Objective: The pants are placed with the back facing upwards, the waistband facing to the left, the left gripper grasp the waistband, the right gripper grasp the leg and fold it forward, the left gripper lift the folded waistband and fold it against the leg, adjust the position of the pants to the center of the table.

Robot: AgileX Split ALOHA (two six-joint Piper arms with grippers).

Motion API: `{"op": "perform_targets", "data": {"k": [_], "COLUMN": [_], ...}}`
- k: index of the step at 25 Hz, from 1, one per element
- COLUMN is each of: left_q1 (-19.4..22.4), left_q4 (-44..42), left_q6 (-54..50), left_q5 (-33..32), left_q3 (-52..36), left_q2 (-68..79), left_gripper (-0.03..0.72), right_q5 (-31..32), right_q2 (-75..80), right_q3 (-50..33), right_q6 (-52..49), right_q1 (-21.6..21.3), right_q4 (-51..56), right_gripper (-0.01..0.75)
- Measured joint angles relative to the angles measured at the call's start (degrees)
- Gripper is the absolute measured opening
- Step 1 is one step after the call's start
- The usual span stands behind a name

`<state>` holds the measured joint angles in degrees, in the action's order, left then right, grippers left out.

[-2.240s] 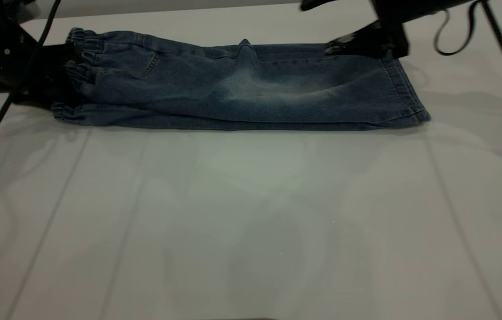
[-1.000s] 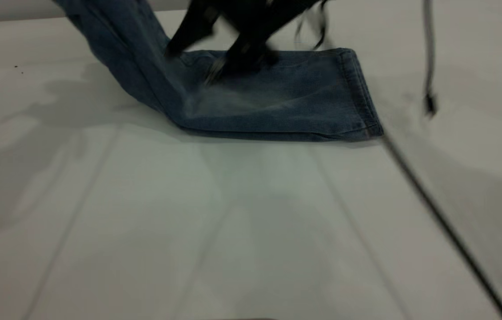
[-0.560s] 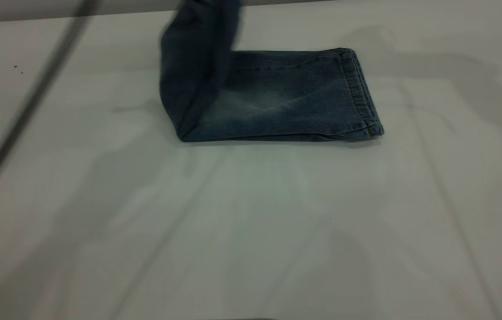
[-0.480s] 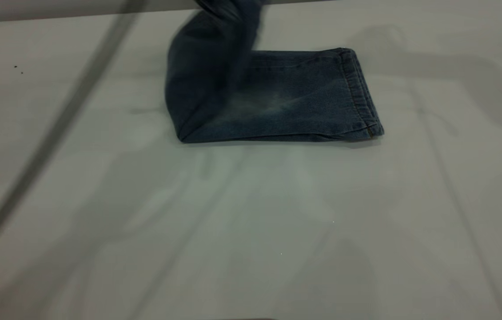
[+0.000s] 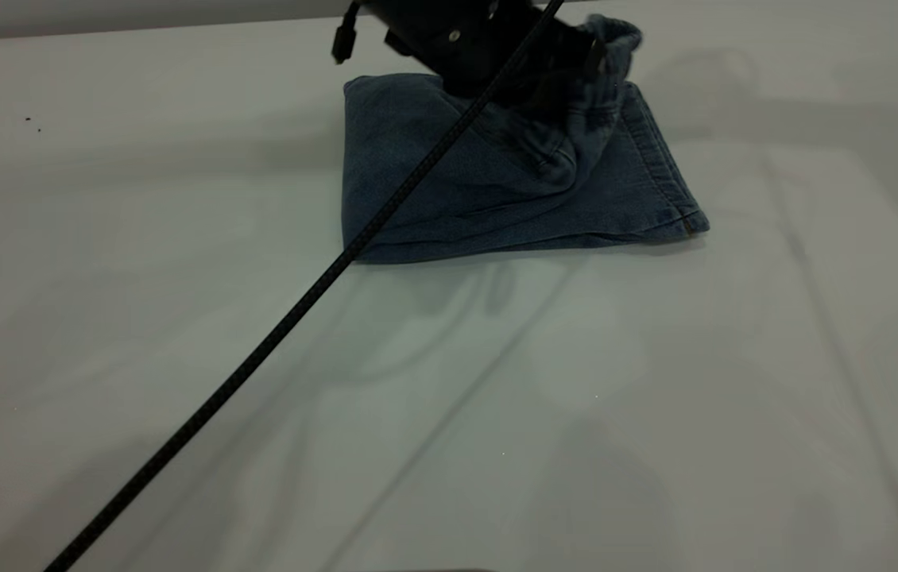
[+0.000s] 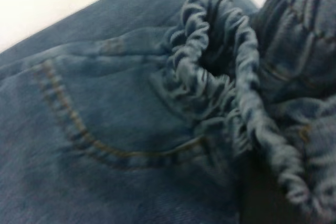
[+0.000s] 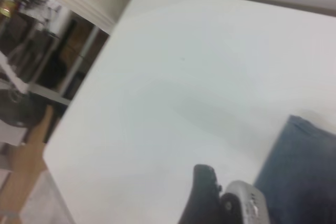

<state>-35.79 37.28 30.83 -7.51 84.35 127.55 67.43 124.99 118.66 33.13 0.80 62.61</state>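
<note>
The blue denim pants (image 5: pixel 489 191) lie folded in half at the far middle of the white table (image 5: pixel 417 397). The upper half is laid over the leg, whose stitched hem (image 5: pixel 667 179) shows at the right. My left gripper (image 5: pixel 568 63) hangs over the far right part of the fold, shut on the ruffled waistband (image 5: pixel 612 36), which is bunched and slightly raised. The left wrist view shows that waistband (image 6: pixel 210 77) up close beside a stitched front pocket (image 6: pixel 79 129). My right gripper (image 7: pixel 207 190) is out of the exterior view; its wrist view shows it above bare table beside a denim edge (image 7: pixel 304 171).
A black cable (image 5: pixel 298 302) slants from the left arm down across the pants to the near left of the table. Two dark specks (image 5: pixel 29 121) lie at the far left. In the right wrist view the table edge (image 7: pixel 79 124) borders room clutter.
The left gripper carried the waistband up and rightwards, laying the pants' upper half onto the leg. The right gripper, earlier pressing on the leg, has left the exterior view.
</note>
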Motion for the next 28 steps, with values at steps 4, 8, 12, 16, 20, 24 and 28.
{"op": "perform_targets", "data": {"k": [4, 8, 12, 16, 20, 24, 28], "left_q1": [0.25, 1.17, 3.92, 9.03, 13.12, 14.33, 14.33], "left_q4": [-0.50, -4.40, -8.72, -10.53, -10.79, -11.27, -14.92], "left_q6": [3.45, 4.44, 4.51, 3.61, 1.97, 1.62, 1.09], "left_q5": [-5.78, -8.20, -9.23, -10.73, -12.81, -15.69, -18.02], "left_q3": [2.05, 2.11, 2.35, 2.35, 2.35, 2.35, 2.35], "left_q2": [-0.62, -5.39, -12.99, -19.62, -24.12, -26.91, -28.29], "left_gripper": [0.498, 0.575, 0.582, 0.583, 0.583, 0.583, 0.583], "right_q5": [-0.05, -0.54, -0.93, -1.43, -1.96, -2.97, -2.40], "right_q2": [0.00, 0.00, 0.20, 2.35, 7.20, 11.65, 16.05], "right_q3": [0.00, 0.00, 0.00, 0.00, 0.00, 0.00, 0.00], "right_q6": [-0.65, -2.79, -6.31, -14.99, -24.05, -30.38, -36.00], "right_q1": [0.05, 0.05, 0.58, 4.57, 12.77, 19.90, 22.75], "right_q4": [-3.73, -8.37, -14.43, -25.06, -39.05, -49.36, -56.40], "right_gripper": [0.496, 0.496, 0.496, 0.489, 0.476, 0.475, 0.475]}}
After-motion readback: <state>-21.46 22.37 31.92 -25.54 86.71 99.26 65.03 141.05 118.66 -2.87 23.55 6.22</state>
